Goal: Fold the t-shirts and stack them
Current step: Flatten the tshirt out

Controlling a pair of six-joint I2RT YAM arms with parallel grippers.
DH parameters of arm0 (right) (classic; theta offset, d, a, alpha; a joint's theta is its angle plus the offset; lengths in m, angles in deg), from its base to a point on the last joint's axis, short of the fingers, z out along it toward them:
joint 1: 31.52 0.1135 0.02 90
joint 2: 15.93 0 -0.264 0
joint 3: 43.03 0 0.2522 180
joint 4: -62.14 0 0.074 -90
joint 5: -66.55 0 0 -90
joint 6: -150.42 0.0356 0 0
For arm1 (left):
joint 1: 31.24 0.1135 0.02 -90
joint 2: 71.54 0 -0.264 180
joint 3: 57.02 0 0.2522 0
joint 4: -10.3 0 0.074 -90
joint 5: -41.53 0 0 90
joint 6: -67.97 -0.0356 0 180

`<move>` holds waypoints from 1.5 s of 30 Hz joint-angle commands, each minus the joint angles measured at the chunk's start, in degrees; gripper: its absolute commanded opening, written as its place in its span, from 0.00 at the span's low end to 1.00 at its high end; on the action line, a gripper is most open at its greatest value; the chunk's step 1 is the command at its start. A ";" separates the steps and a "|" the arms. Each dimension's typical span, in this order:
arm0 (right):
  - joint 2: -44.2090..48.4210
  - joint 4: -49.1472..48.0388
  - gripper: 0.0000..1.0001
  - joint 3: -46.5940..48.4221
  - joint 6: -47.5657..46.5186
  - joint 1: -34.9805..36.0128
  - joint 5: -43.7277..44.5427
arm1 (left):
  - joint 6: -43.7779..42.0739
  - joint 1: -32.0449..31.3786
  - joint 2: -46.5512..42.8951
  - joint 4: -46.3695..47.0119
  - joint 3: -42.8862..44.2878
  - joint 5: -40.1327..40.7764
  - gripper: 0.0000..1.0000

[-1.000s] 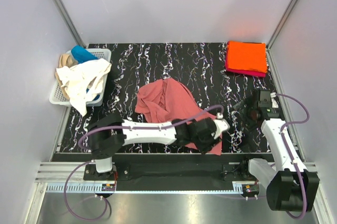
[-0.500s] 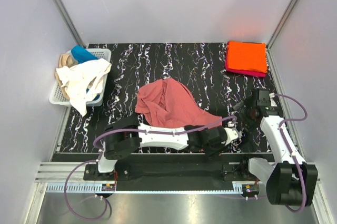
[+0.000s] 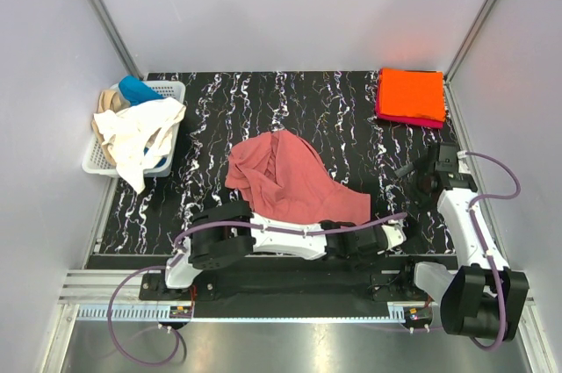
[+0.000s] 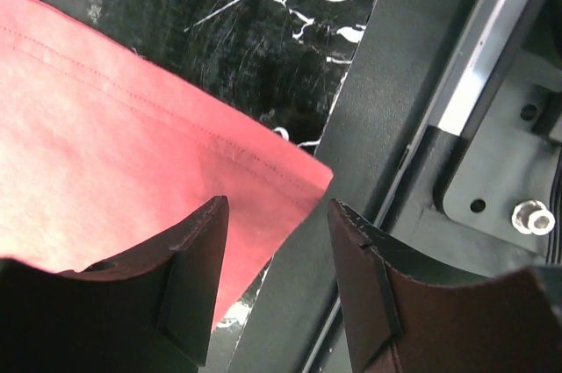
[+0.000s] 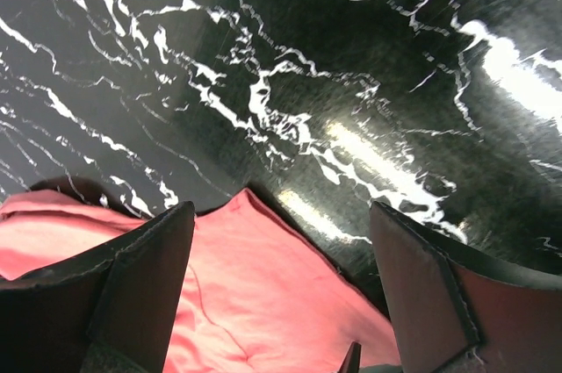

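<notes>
White basket (image 3: 172, 88) far left holds cream-white tee (image 3: 136, 132), tan tee (image 3: 107, 99) and blue tee (image 3: 136, 89). Salmon-pink tee (image 3: 290, 180) lies crumpled mid-table (image 3: 351, 110). Left gripper (image 4: 277, 215) at near edge, fingers apart over tee's hem corner, not pinching. Right gripper (image 5: 281, 208) spread wide, empty. Orange tee (image 3: 411, 94) folded atop magenta tee (image 3: 386, 116), far-right corner.

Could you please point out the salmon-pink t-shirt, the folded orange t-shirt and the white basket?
salmon-pink t-shirt (image 3: 290, 178), top external view, middle of the crumpled cloth.
orange t-shirt (image 3: 411, 92), top external view, centre of its top face.
white basket (image 3: 174, 86), top external view, far rim.
</notes>
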 commanded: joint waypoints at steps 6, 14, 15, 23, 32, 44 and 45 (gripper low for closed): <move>2.13 -0.72 0.88 1.40 -2.36 -2.00 2.58 | -2.53 -1.33 4.53 3.38 4.71 3.60 0.50; 1.52 -0.72 0.88 1.66 -3.50 -2.09 3.55 | -1.22 -1.59 -1.35 -1.34 3.30 12.65 0.00; 1.34 -0.81 0.88 1.83 -3.59 -2.09 3.28 | -0.87 -1.50 -4.93 -2.67 3.47 14.92 0.00; -1.21 -7.30 0.84 1.66 -4.74 -1.91 -11.82 | 0.98 0.43 -28.93 -23.38 5.85 31.79 0.00; -13.66 -13.72 0.84 9.12 4.48 17.85 -8.06 | 7.04 5.96 -63.56 -35.91 -1.60 45.96 0.00; -47.22 -21.99 0.80 30.03 15.82 32.10 -7.53 | 8.36 7.55 -80.81 -38.01 -7.42 48.16 0.00; -49.00 -22.43 0.79 31.79 16.09 33.14 -8.14 | 8.36 7.55 -80.90 -38.28 -7.42 48.25 0.00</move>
